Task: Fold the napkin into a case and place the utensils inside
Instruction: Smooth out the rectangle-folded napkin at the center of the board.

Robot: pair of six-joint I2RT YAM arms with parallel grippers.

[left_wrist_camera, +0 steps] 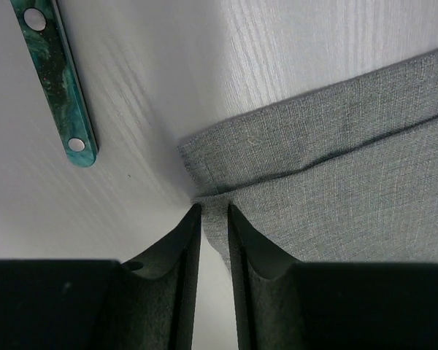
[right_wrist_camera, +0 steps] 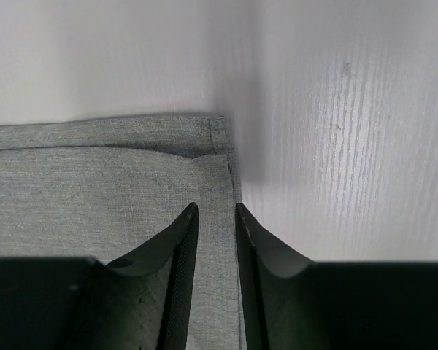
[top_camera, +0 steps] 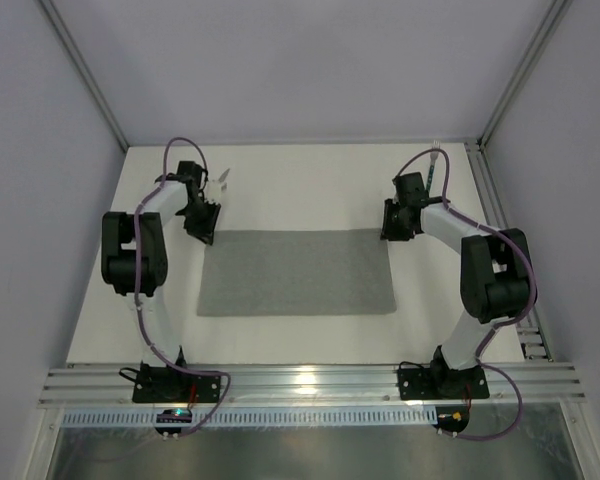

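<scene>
The light-grey napkin lies flat on the white table, folded into a wide rectangle, its upper layer stopping just short of the lower layer's far edge. My left gripper is down at its far left corner, jaws a narrow gap apart with the corner's edge between the tips. My right gripper is at the far right corner, jaws also slightly apart astride the napkin's right edge. A teal-handled utensil, apparently the knife, lies beyond the left gripper. The teal-handled fork lies beyond the right gripper.
The table's far edge meets the back wall just behind the utensils. Metal frame posts rise at the back corners. A rail carries both arm bases at the near edge. A slotted strip runs along the right side.
</scene>
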